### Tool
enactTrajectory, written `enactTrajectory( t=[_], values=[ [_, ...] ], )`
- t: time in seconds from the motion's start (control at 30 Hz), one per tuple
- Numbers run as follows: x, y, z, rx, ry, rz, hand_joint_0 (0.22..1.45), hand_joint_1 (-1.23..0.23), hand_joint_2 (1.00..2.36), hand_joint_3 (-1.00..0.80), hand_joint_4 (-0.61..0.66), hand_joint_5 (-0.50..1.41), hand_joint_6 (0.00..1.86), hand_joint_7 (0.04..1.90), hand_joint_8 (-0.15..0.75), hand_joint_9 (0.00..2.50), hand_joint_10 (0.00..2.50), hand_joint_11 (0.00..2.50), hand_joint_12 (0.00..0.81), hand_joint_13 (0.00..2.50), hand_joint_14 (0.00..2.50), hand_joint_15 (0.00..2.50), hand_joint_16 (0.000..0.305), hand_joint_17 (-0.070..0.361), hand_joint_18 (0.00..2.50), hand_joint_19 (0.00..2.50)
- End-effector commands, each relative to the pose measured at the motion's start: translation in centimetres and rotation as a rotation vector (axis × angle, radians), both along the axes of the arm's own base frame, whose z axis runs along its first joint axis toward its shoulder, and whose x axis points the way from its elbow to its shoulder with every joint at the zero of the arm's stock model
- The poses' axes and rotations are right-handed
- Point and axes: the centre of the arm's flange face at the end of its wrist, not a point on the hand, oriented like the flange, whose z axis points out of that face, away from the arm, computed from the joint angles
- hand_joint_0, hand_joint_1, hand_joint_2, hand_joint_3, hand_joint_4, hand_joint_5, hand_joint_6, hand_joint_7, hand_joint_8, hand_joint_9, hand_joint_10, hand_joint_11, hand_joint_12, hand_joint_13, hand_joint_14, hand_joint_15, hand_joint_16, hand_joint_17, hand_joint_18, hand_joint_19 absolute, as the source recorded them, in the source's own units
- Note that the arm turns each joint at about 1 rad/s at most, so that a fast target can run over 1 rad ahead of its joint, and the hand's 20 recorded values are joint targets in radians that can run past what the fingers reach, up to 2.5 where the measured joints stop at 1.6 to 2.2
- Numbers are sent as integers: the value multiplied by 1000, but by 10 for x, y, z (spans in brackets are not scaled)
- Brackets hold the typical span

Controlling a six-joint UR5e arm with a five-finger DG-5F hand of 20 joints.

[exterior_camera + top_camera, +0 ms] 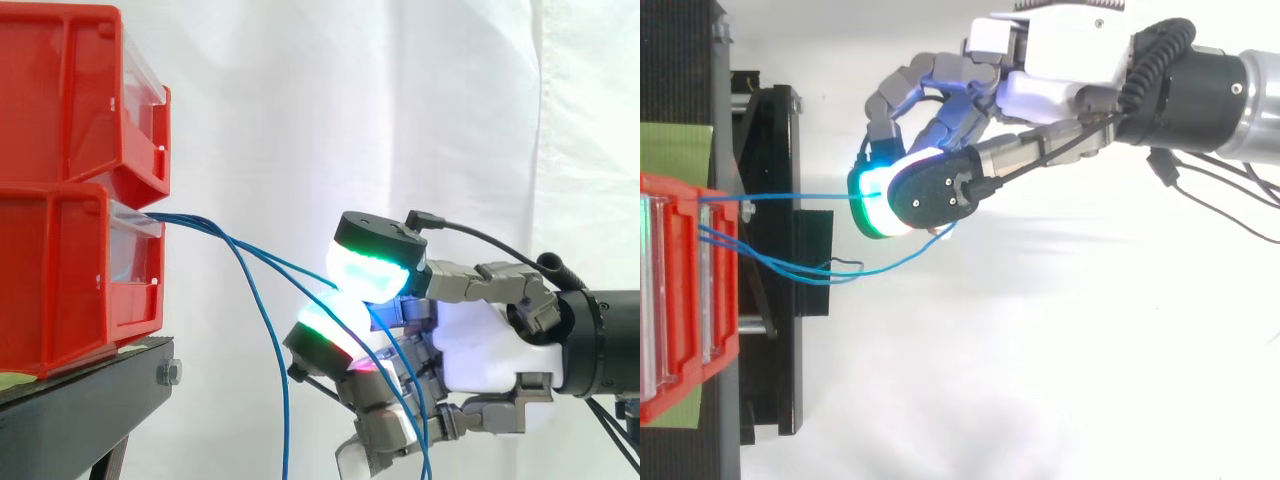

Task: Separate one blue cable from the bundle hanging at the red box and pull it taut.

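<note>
blue cable pinched and drawn out sloping down from the lower red bin

hand [1040, 95] is pinching one blue cable [790, 196] between its glowing fingertips [365, 272], well out from the lower red bin [60, 280] that is sitting on the black stand [90, 400]; from above, that strand is running almost straight from the bin's front to the pads, while the rest of the bundle [810, 268] is sagging in loose loops beside it and, in the side view, one strand is hanging down near the stand. judging by this, the separating is looking done and the pull is nearing taut, with perhaps a little slack left to take up. no brand, label or writing is showing readably on bin, stand or hand.
</note>
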Motion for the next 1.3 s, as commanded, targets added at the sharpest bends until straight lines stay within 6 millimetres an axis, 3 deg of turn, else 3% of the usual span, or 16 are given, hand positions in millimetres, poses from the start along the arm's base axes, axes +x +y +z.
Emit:
enactTrajectory(
  t=[0.0,0.73,0.9,0.97,1.27],
  values=[
    [0,3,-1,16,1,3,628,-699,1027,-67,-179,-186,943,1165,262,987,17,1238,357,977,26,959,48,108,539,592],
    [-1,5,-2,11,7,5,640,-702,1025,-99,-163,-187,944,1147,264,984,19,1213,356,972,27,960,47,107,541,602],
    [-1,5,-3,11,9,5,597,-653,1008,-420,-7,-202,918,976,268,959,19,1208,360,967,27,964,48,109,539,600],
    [-1,6,-2,11,7,11,568,-625,1000,-500,19,-203,892,991,274,956,18,1210,365,969,27,965,50,111,536,596],
    [-2,0,-3,8,9,0,510,-569,1000,-500,52,-209,882,931,286,971,17,1203,387,993,26,959,53,120,553,594]
  ],
)
